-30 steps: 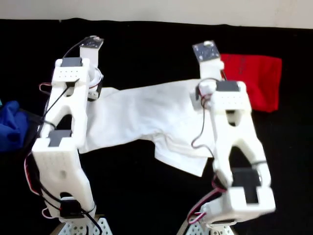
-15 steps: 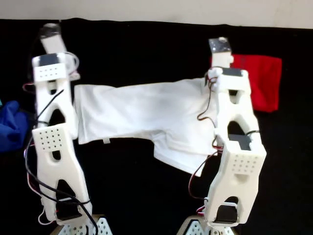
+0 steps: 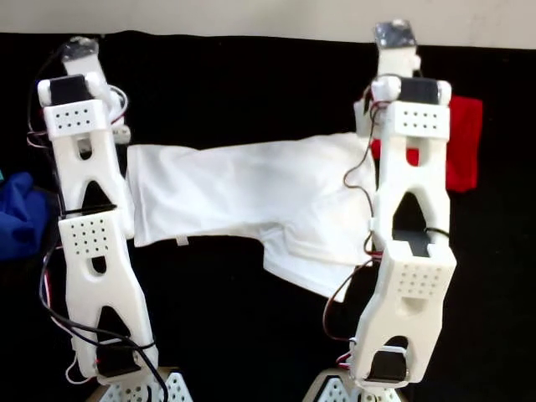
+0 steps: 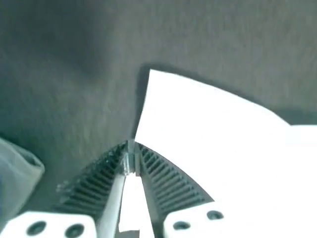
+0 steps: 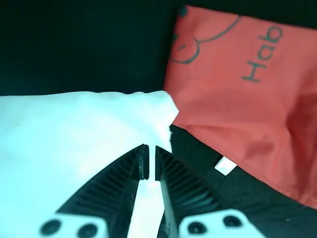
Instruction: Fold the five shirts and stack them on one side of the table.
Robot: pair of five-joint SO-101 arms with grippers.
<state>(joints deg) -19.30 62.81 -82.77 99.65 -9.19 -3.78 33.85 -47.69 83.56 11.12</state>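
Left claw [image 4: 130,148]: pressed together, tips at the edge of the white shirt [image 3: 251,188], which lies spread on the black tabletop [image 3: 226,92] between both claws. Right claw [image 5: 147,161]: I read it as pressed together too, over the shirt's far corner. Red shirt [image 5: 237,99] just beyond that claw. Blue shirt [image 3: 17,213] to the left of the left claw.

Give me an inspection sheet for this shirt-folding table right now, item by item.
Surface: black-covered table.
Job's things: white shirt spread out between the arms; red shirt lying by its far right corner; blue shirt bunched at the table's left edge.
Clutter: nothing seen.
Grippers: left gripper jaws shut above the white shirt's edge; right gripper jaws shut above its corner beside the red shirt.
Cables: wires loop along both arms.
Surroundings: pale wall beyond the table.
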